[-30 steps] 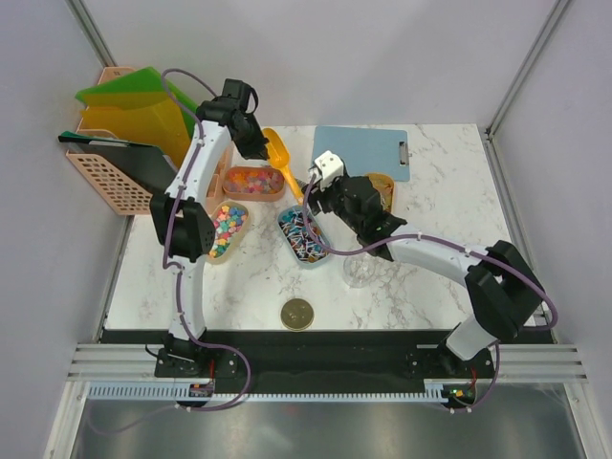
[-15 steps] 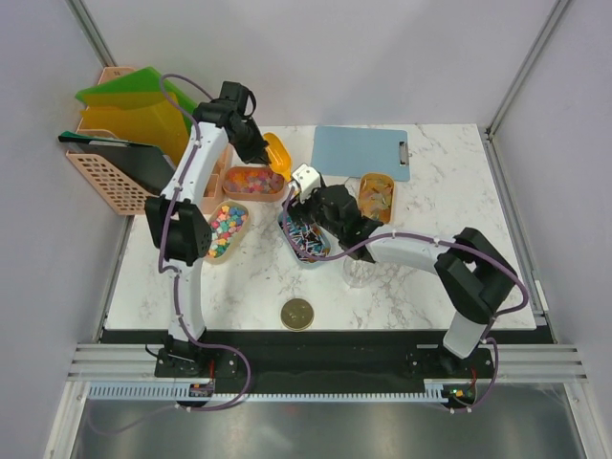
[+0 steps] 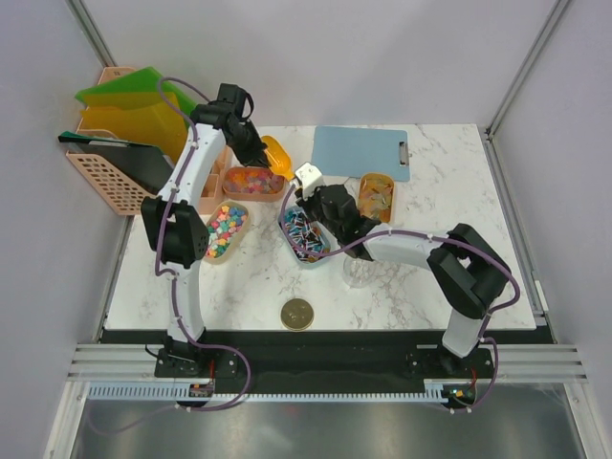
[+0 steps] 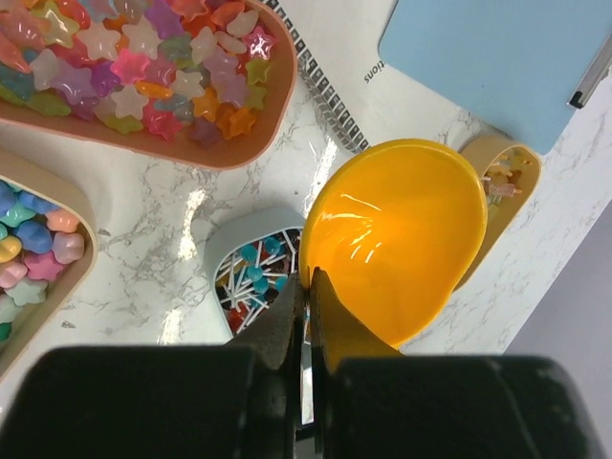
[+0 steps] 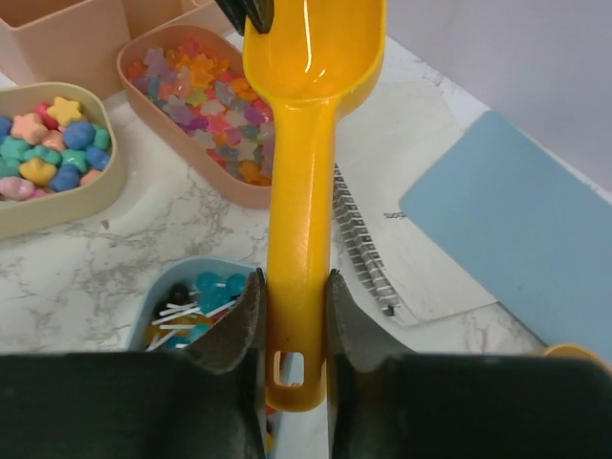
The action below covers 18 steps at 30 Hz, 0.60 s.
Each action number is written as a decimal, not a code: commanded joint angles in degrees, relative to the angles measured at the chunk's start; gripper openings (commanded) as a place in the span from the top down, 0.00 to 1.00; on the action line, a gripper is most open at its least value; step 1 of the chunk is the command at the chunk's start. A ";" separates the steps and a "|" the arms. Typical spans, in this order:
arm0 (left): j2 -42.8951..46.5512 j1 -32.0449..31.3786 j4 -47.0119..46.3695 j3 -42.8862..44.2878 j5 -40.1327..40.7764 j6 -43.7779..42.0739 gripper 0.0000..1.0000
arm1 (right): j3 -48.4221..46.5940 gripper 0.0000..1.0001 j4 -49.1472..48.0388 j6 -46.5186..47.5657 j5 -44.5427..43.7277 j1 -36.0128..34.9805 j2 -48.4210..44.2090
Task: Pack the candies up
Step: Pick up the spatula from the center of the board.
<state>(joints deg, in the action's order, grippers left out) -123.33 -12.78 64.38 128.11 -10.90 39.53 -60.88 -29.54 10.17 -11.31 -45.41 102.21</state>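
Nearest your arm bases, a round gold lid (image 3: 297, 313) lies flat on the marble table (image 3: 239, 287). A clear container (image 3: 359, 272) stands just to its right, a little farther in. Beyond them, your right gripper (image 5: 292, 330) is clamped on the handle of the orange scoop (image 5: 298, 220), one finger on each side near the hanging hole. It sits above a blue tray (image 4: 222, 251) of colourful lollipops. To the left, a beige tray (image 5: 57, 218) holds pastel candies (image 5: 43, 148). Behind it, a pink tray (image 4: 191, 158) holds multicoloured star candies (image 4: 143, 67). A small tan tray (image 3: 376, 194) sits to the right; its contents are too small to tell. Your left gripper (image 4: 307, 282) is pinched shut on the rim of the scoop's bowl, which is held above the table. Farthest back lie a spiral notebook (image 5: 411, 249) and a blue clipboard (image 3: 361, 151). A basket (image 3: 96, 177) of folders stands at the far left.
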 commanded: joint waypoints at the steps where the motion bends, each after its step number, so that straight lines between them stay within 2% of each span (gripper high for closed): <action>1: 3.01 -0.23 -2.06 -0.67 -3.68 -2.60 0.94 | -2.83 1.00 -0.62 4.74 4.18 -0.56 -1.40; 2: 2.92 -0.32 -3.02 -1.02 -4.04 -4.62 0.87 | -3.45 1.00 1.13 5.81 5.41 -0.39 -2.45; 3: 2.83 -0.32 -4.42 -0.85 -3.78 -8.99 0.63 | -4.06 1.00 5.68 6.60 6.81 -0.21 -3.24; 4: 2.66 -0.32 -4.79 -0.50 -2.82 -11.55 0.53 | -5.55 1.00 8.33 7.66 7.44 0.05 -4.03; 5: 2.31 -0.23 -4.79 0.98 -1.77 -14.19 0.34 | -6.17 1.00 10.79 8.97 8.05 1.01 -5.87; 6: 1.17 0.03 -4.96 1.78 -0.89 -19.87 0.28 | -6.61 1.00 15.52 9.77 10.06 1.81 -6.93; 8: -0.06 0.38 -4.88 4.32 -1.58 -25.44 0.18 | -7.23 1.00 19.68 11.18 13.14 4.71 -10.17; 9: -0.33 1.43 -5.14 4.34 -2.28 -28.77 0.14 | -7.41 1.00 24.22 14.23 14.46 5.76 -11.24; 11: -0.25 2.92 -6.19 3.81 -9.12 -32.13 0.13 | -7.93 1.00 28.73 18.02 19.04 8.22 -13.78; 12: -0.07 3.80 -6.37 3.64 -10.97 -34.41 0.12 | -8.20 1.00 34.14 22.56 20.00 8.93 -14.49; 14: 0.19 4.25 -6.63 3.29 -11.69 -37.67 0.12 | -9.34 1.00 39.71 27.69 24.13 11.03 -16.08; 15: 0.80 4.34 -7.59 2.24 -12.74 -41.51 0.14 | -9.95 1.00 45.83 31.71 25.88 11.83 -16.26; 16: 2.90 4.34 -10.21 0.66 -13.44 -43.99 0.16 | -11.78 1.00 49.19 33.58 29.38 13.49 -16.17; 17: 4.48 4.34 -12.50 -4.05 -14.32 -46.45 0.18 | -13.20 1.00 56.62 35.34 30.90 14.29 -15.73; 18: 6.15 4.34 -14.87 -7.15 -16.85 -51.87 0.19 | -14.60 1.00 60.35 37.18 32.22 14.99 -15.12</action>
<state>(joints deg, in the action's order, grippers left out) -122.15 -8.93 56.99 126.87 -22.22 3.90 -71.07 11.66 36.60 10.85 -32.21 87.61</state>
